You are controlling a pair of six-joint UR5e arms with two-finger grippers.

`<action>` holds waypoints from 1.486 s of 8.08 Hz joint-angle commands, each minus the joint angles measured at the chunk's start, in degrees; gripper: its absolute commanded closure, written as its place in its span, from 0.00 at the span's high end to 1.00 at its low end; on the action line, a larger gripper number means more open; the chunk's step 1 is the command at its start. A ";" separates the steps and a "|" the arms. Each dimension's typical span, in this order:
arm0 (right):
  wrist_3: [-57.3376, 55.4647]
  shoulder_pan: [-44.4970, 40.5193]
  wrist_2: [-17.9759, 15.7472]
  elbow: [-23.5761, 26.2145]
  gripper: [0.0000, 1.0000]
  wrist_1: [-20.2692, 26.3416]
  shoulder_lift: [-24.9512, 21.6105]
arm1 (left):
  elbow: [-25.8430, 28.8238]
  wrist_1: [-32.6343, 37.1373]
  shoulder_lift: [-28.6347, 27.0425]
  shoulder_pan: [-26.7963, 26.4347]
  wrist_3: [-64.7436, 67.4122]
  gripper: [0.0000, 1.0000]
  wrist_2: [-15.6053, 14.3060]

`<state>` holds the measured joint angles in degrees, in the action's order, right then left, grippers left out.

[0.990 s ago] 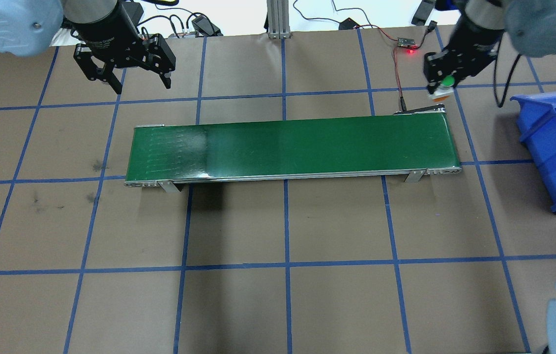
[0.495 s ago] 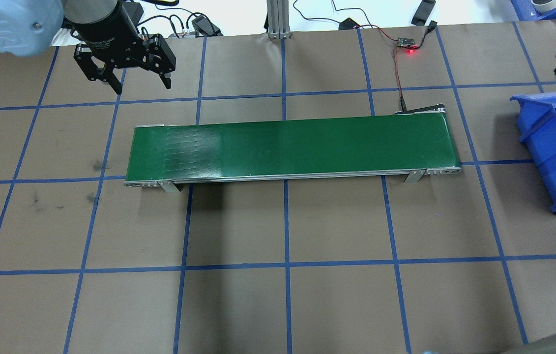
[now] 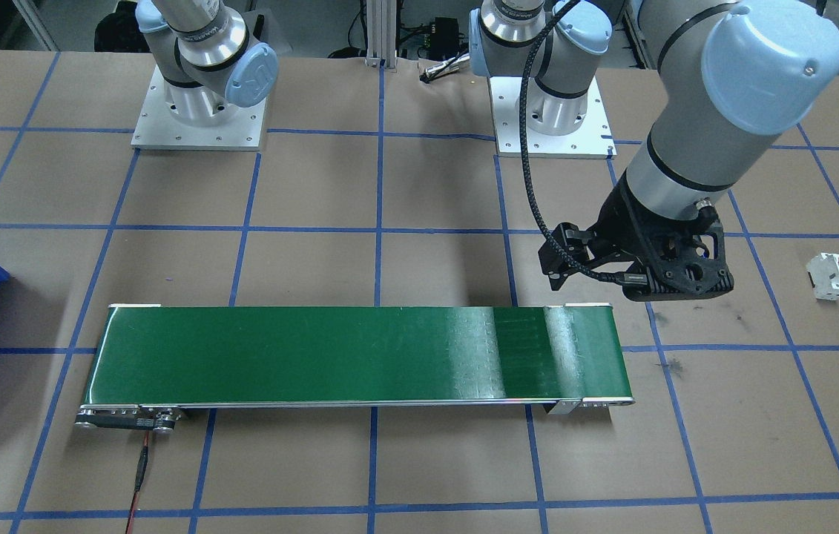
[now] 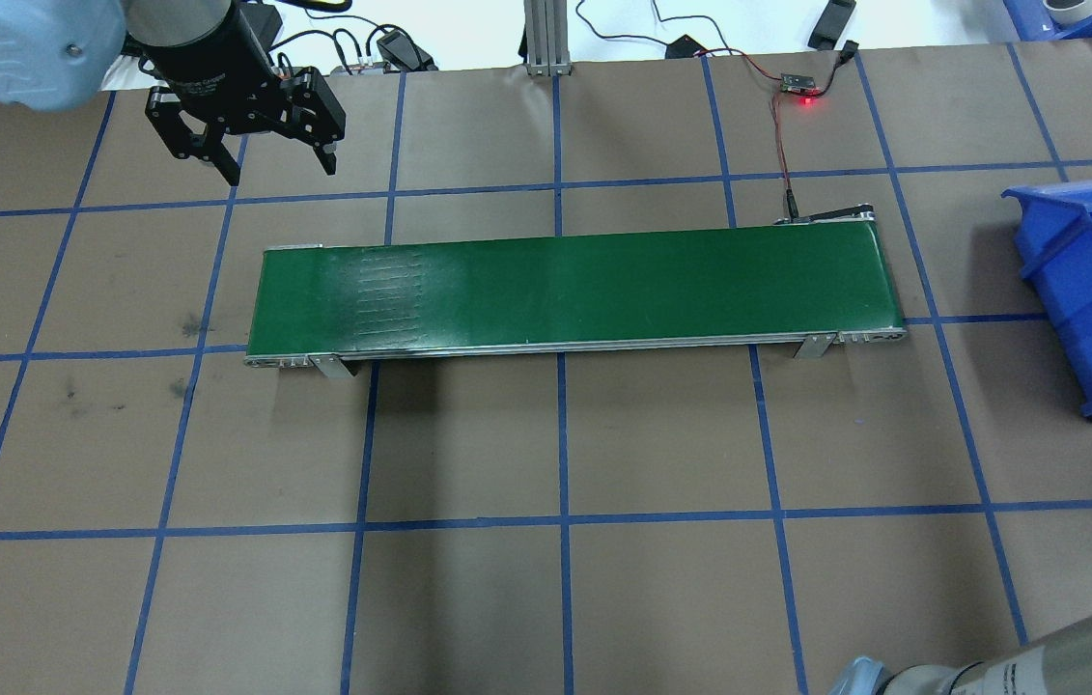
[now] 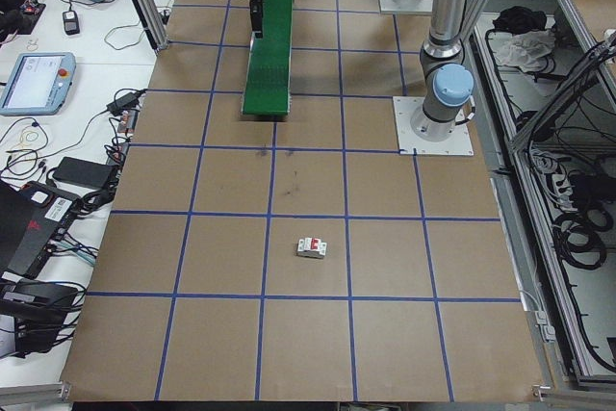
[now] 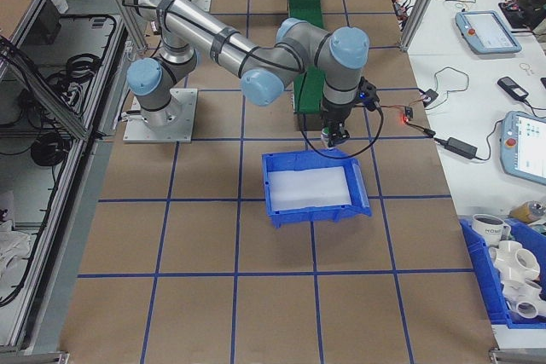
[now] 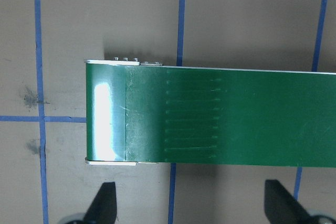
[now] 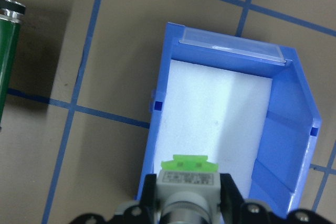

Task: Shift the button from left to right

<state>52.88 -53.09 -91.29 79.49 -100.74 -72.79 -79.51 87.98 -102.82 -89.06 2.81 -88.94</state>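
Note:
The button, with a green part on a white squarish body, sits between the fingers of my right gripper, which is shut on it. In the right wrist view it hangs over the near wall of the blue bin, whose floor is white. The exterior right view shows the right gripper just above that bin's edge nearest the belt. My left gripper is open and holds nothing, hovering above the left end of the green conveyor belt. Its fingers stand wide apart.
A white circuit breaker with red levers lies on the table on my left side. A small board with a red light and its wires sit behind the belt's right end. Blue tape lines grid the brown tabletop.
My right gripper carried the button rightward from the belt's right end, out of the overhead view, and over the bin. The left gripper has not moved.

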 commanded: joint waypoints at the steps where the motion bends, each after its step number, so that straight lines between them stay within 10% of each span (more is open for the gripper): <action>1: 3.71 1.14 2.15 1.10 0.00 -2.70 4.23 | -0.03 0.00 -0.01 0.02 -0.08 1.00 0.00; 12: -1.81 4.83 3.93 5.84 0.00 -8.33 12.14 | -0.03 -0.09 -0.01 0.02 -0.08 1.00 0.00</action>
<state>53.20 -48.27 -86.59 84.47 -108.98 -61.06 -79.54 87.90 -102.83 -89.03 2.72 -88.95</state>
